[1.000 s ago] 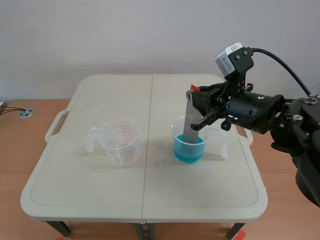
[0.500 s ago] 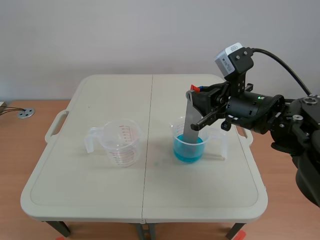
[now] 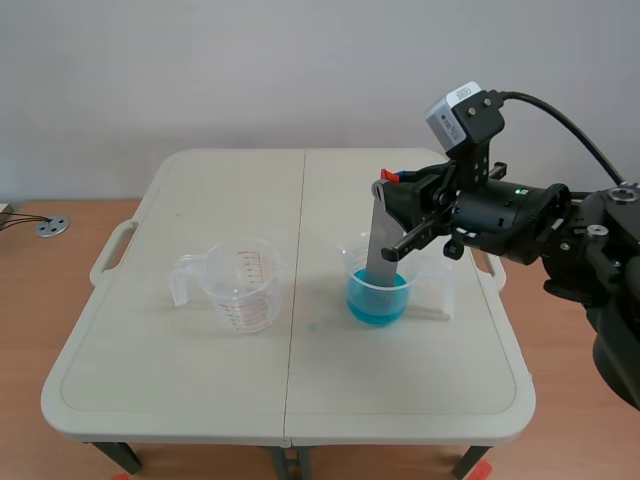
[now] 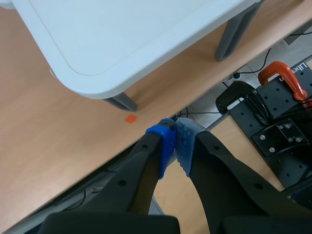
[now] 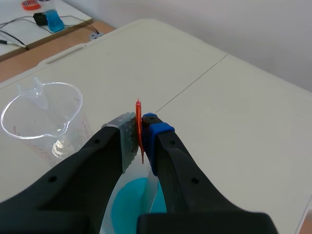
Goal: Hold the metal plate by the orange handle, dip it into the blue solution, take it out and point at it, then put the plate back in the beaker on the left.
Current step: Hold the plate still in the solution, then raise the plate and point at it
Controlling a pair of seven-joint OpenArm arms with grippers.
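Your right gripper (image 3: 395, 190) is clenched on the orange handle (image 3: 390, 176) of the metal plate (image 3: 381, 240). In the right wrist view you see the handle (image 5: 139, 129) edge-on, pressed between the two pads of that gripper (image 5: 140, 131). The plate hangs almost upright from the handle, leaning only a little. Its lower end is inside the right beaker (image 3: 354, 268) and reaches the blue solution (image 3: 372, 305). This beaker stands on the right half of the table (image 3: 200, 380), and its handle points toward the right arm. In the right wrist view, the blue liquid (image 5: 131, 200) shows just under the fingers.

The left beaker (image 3: 240, 285) is transparent with red marks. It stands on the left half of the table, well apart from the right beaker, and nothing is in it. From the right wrist view it (image 5: 44, 117) lies ahead of the gripper and to the side.

Your left gripper (image 4: 174, 141) is closed on nothing, and its two blue pads touch each other. It hangs by the edge of the wooden desk, off the table and near one rounded corner of it (image 4: 92, 83). The scene view does not show this gripper.
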